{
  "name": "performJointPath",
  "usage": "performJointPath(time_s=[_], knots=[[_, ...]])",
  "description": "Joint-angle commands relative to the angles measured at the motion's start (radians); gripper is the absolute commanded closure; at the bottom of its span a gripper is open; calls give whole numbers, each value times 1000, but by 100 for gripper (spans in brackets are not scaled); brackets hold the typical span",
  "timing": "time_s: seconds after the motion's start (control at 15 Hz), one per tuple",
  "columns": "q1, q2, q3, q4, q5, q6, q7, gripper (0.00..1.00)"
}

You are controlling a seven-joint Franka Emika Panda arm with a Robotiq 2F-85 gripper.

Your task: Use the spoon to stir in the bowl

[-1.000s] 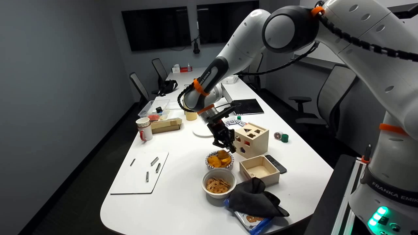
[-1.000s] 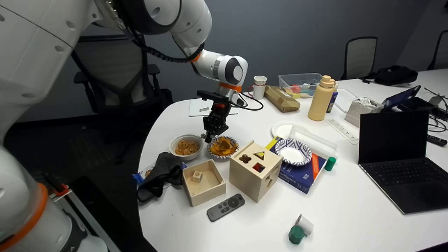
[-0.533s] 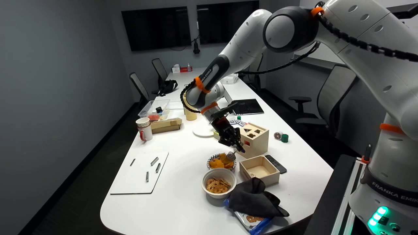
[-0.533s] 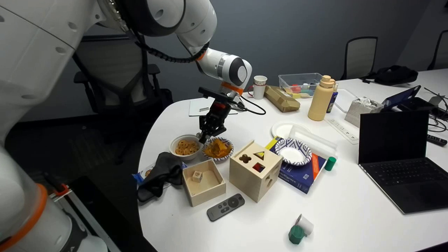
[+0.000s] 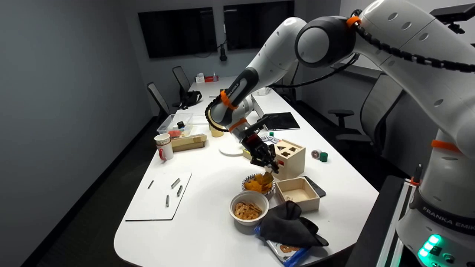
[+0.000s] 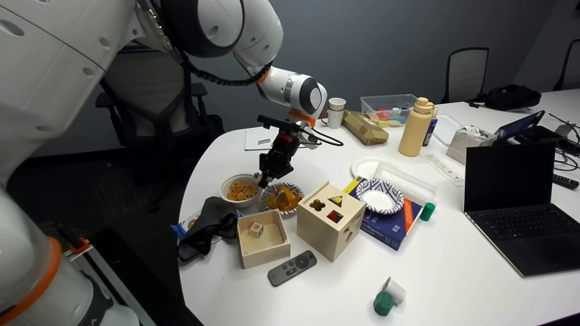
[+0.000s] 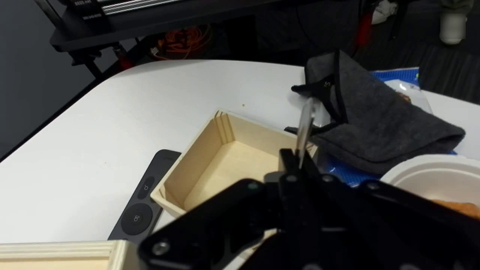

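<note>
Wrist view: gripper (image 7: 299, 161), black, hard, angular, its fingertips pinching the handle of a spoon (image 7: 306, 123), slender, glossy, blurred at the end; grasp: done; wooden tray (image 7: 225, 176), pale, square-cornered, lidless; cloth (image 7: 386, 123), charcoal, soft-napped, dark-edged, folded; white bowl (image 7: 431, 182), round, stepped rim; the bowl for stirring: outside this frame.

In an exterior view: patterned bowl (image 5: 245, 182), the task's own, small, round, papery, dark-figured at the rim, standing just beside the white bowl; orange chips (image 5: 253, 186), thin, curled, brittle-looking; the spoon's head appears down among them, hard to part from their colour; stirring stage: judged current; left, as judged: further turns through the heap, then a lift clear; strokes made or owed: cannot be told.

In an exterior view: shape-sorter box (image 6: 313, 233), smooth pale wood, cut with geometric holes, on the patterned bowl's far side from the white bowl; wooden cube (image 6: 256, 230), small, in the tray; brown snacks (image 6: 241, 190), rounded, ridged, in the white bowl; spoon head: not distinguishable here; mixing: no finished sign.
</note>
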Motion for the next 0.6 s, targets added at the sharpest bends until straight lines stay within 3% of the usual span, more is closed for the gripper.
performJointPath(time_s=[0.0,0.27,0.53], knots=[[45,22,-33,37,-51,65,94,99],[55,11,-32,23,-79,166,117,99],[13,-3,4,19,-25,171,16,99]])
